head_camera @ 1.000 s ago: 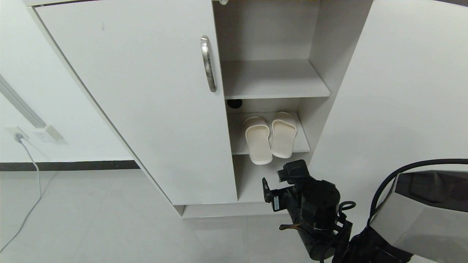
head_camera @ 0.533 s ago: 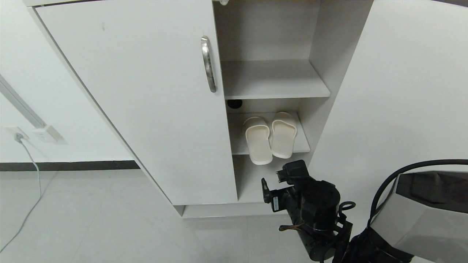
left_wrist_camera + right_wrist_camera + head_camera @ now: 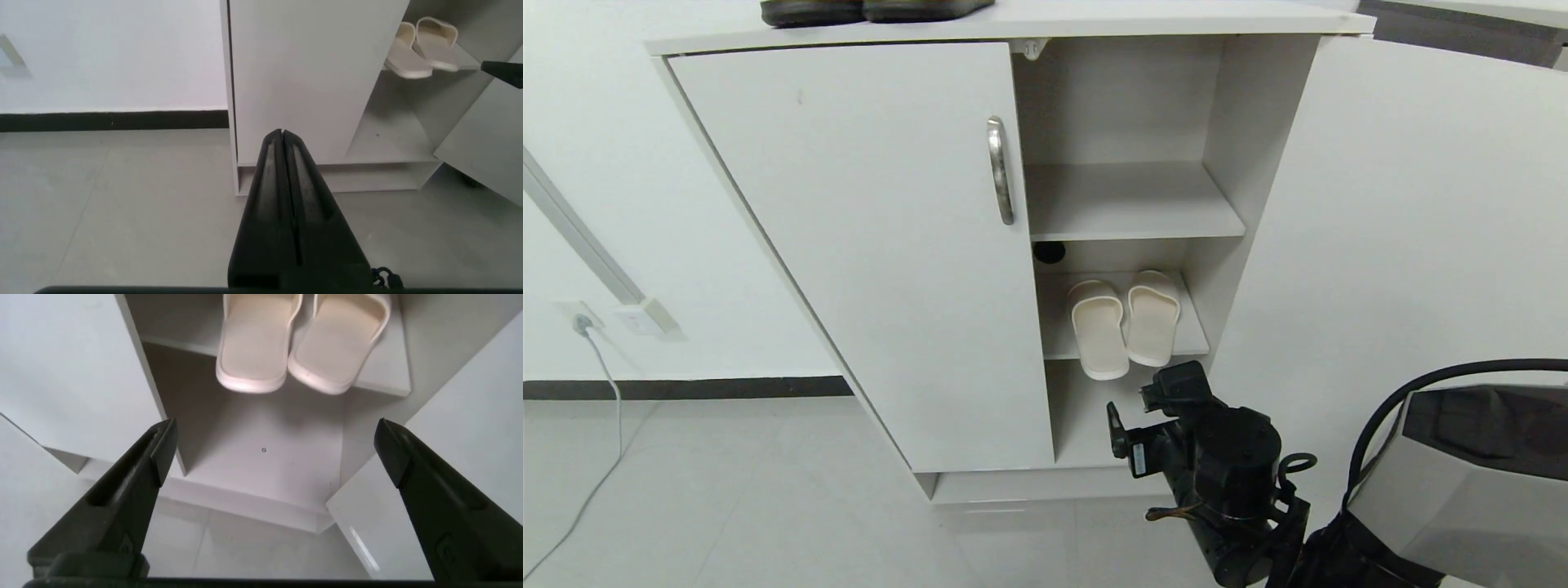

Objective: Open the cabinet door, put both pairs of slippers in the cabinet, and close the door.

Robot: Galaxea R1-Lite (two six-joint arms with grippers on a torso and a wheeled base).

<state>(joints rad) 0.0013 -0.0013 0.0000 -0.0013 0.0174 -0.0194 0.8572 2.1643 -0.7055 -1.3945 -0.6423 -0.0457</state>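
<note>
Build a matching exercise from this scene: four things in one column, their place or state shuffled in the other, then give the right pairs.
Things:
1. cream slippers
2. dark slippers
3. left gripper
4. right gripper

Place or state:
A. open
B. on top of the cabinet
C. shut
D. on the lower shelf

Pairs: 1-D, 2-B, 3-C, 4-A.

The left claw (image 3: 280, 139) and right claw (image 3: 275, 431) are matte black and tapered; the right arm (image 3: 1229, 465) carries a looping cable (image 3: 1503, 361).
</note>
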